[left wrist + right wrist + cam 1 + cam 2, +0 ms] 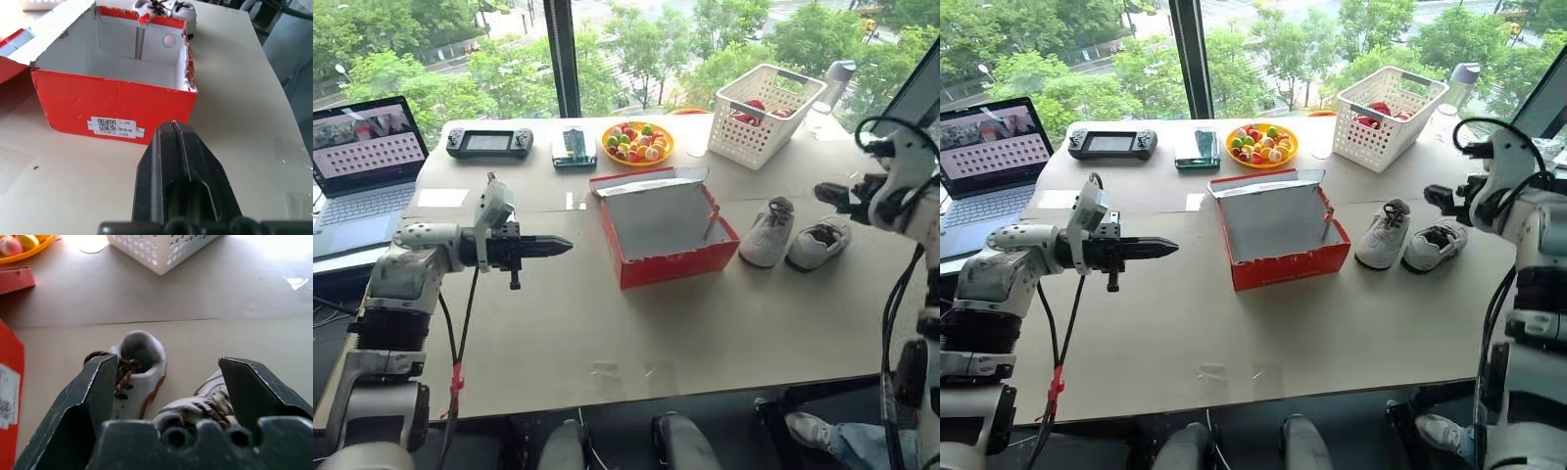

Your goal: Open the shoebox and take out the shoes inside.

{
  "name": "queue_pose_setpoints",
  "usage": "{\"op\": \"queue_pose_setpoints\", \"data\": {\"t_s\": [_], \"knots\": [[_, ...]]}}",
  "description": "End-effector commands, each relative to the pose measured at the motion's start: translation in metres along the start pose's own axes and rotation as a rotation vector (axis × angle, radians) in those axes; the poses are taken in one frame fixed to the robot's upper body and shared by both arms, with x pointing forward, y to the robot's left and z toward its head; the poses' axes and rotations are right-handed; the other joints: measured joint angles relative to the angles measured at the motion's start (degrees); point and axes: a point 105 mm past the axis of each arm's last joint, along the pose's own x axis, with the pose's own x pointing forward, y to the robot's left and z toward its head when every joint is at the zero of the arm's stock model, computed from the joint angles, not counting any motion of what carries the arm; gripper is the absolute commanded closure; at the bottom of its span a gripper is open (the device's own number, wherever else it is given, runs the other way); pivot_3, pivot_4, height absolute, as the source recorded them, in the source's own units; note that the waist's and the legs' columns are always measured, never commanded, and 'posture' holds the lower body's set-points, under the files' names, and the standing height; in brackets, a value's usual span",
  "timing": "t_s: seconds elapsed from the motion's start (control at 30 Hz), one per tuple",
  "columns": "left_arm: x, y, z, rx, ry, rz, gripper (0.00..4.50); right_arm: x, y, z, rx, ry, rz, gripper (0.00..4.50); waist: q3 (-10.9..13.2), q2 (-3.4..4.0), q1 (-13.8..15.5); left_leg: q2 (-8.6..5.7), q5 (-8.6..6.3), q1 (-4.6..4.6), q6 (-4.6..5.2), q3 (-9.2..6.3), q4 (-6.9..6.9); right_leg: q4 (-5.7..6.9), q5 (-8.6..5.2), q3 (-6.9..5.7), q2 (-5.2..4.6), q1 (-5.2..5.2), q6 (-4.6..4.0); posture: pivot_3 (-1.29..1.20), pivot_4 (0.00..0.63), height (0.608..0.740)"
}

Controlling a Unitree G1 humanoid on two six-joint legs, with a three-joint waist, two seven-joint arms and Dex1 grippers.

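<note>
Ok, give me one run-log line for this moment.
shoebox: open, empty | shoes: on table beside it | left gripper: shut | right gripper: open above shoes

Support surface: wide pale beige tabletop (607, 333). Lying directly on it:
- red rectangular cardboard shoebox (666, 262), open, greyish-white inside, near centre
- two small grey-beige sneakers (793, 235) side by side, just right of the box, apart from it
- white perforated plastic basket (764, 116), far right
- orange round plate of coloured balls (638, 142), behind the box
- black handheld game console (489, 143), far left
Beside its left edge, on a separate surface: open laptop (362, 176)
</note>
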Motion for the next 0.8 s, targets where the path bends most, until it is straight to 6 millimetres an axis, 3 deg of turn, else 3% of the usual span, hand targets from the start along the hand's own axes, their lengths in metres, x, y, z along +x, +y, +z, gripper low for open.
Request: {"op": "queue_pose_setpoints", "data": {"t_s": [0.03, 0.1, 0.2, 0.33, 0.47, 0.63, 0.8], "knots": [[-0.020, 0.002, 0.004, -0.003, -0.092, 0.194, 4.50, -0.059, 0.061, -0.013, -0.208, -0.123, 0.267, 0.56, -0.04, 0.02, 0.77, 0.04, -0.02, 0.01, 0.02, -0.06, 0.00, -0.01, -0.03, -0.10, 0.01, 0.05, 0.02, 0.00, 0.150, 0.738], [-0.027, 0.004, 0.000, -0.006, -0.118, 0.308, 4.50, -0.067, 0.059, -0.036, -0.183, -0.086, 0.231, 0.56, -0.05, 0.01, 1.21, 0.06, -0.11, 0.08, 0.09, -0.13, 0.04, 0.06, -0.11, -0.11, 0.02, 0.13, 0.08, 0.00, 0.150, 0.738], [-0.037, 0.011, -0.010, -0.003, -0.122, 0.468, 4.50, -0.068, 0.049, -0.051, -0.209, -0.068, 0.104, 0.56, -0.04, 0.01, 1.27, 0.07, -0.11, 0.03, 0.09, -0.14, 0.38, 0.09, -0.08, -0.06, -0.04, 0.17, 0.12, 0.00, 0.150, 0.738], [-0.066, 0.028, -0.021, -0.032, -0.206, 0.863, 4.50, -0.058, 0.057, -0.071, -0.290, -0.072, -0.014, 0.56, -0.07, -0.09, 1.34, 0.17, -0.14, 0.33, 0.01, 0.01, 0.89, -0.16, 0.13, -0.09, -0.07, 0.70, 0.19, 0.00, 0.150, 0.738], [-0.081, 0.025, -0.057, -0.123, -0.210, 1.185, 4.50, -0.038, 0.061, -0.087, -0.306, -0.123, -0.133, 0.56, -0.25, -0.12, 0.94, 0.48, -0.32, 0.93, -0.28, -0.12, 0.84, -0.46, 0.12, -0.13, -0.12, 1.25, 0.18, 0.00, 0.150, 0.738], [-0.092, 0.023, -0.096, -0.220, -0.171, 1.387, 4.50, -0.025, 0.055, -0.106, -0.317, -0.127, -0.197, 0.56, -0.29, -0.13, 1.64, 0.24, -0.31, 0.82, -0.27, 0.24, 0.84, -0.26, 0.17, -0.09, -0.13, 1.13, 0.11, 0.00, 0.150, 0.738], [-0.093, 0.021, -0.108, -0.270, -0.184, 1.443, 4.50, -0.022, 0.056, -0.105, -0.306, -0.164, -0.205, 0.56, -0.29, -0.13, 1.58, 0.30, -0.28, 0.69, -0.18, 0.19, 0.76, -0.24, -0.04, -0.13, 0.00, 1.05, -0.02, 0.00, 0.150, 0.738]]}}
